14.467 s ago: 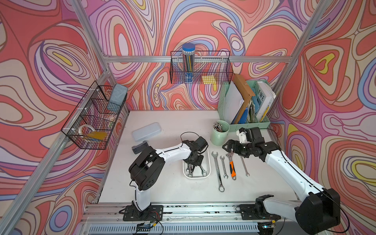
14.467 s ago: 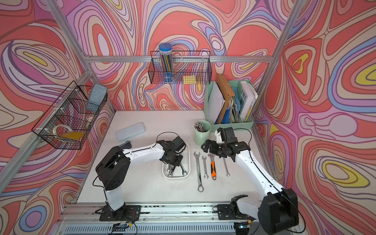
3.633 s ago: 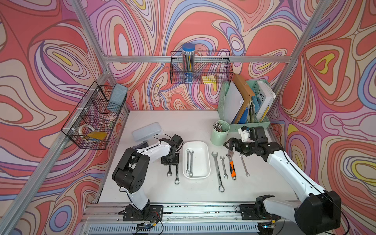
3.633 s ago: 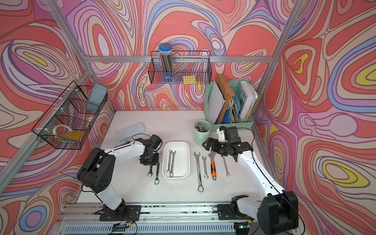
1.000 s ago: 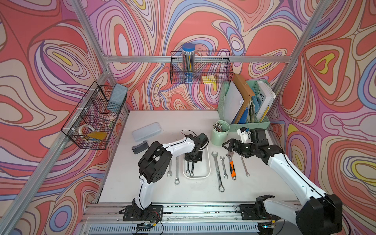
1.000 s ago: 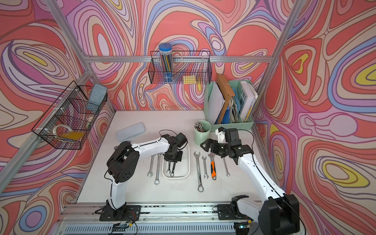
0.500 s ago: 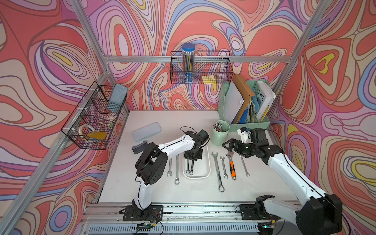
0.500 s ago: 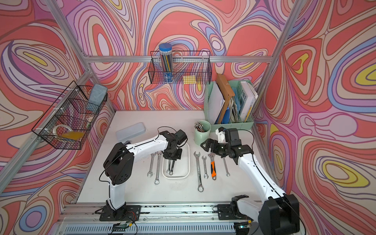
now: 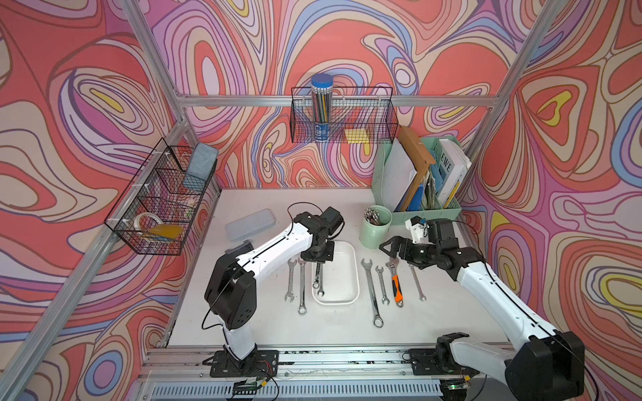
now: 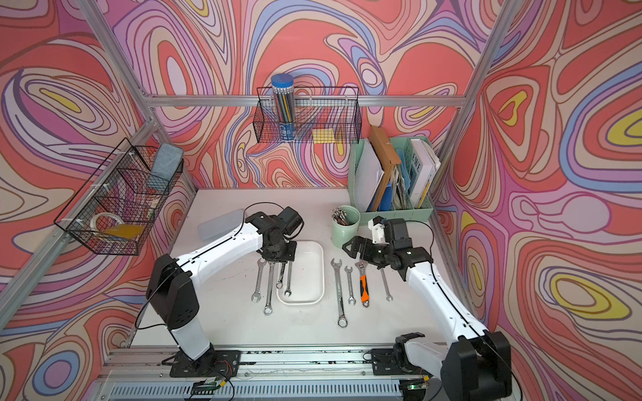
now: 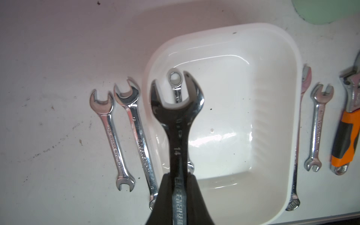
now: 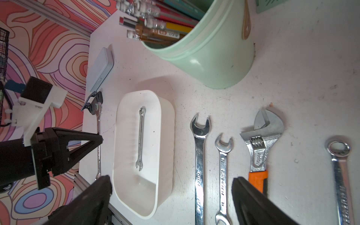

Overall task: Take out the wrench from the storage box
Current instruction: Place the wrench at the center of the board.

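Showing the left gripper [image 11: 178, 175] clenched on the shank of a wrench [image 11: 176, 120], whose open head juts out above the storage box [image 11: 292, 78], over the rim nearest a pair of laid-out wrenches [image 11: 114, 136] on the surface [image 9: 264, 323]. A smaller wrench [image 12: 140, 139] lies inside the box. The right gripper [image 9: 391, 247] hangs spread wide and empty on the box's other side. Risks: the overhanging head could make the wrench pivot or slip in the narrow grip. If carried low, it could snag the rim, drag the box or knock the pair.
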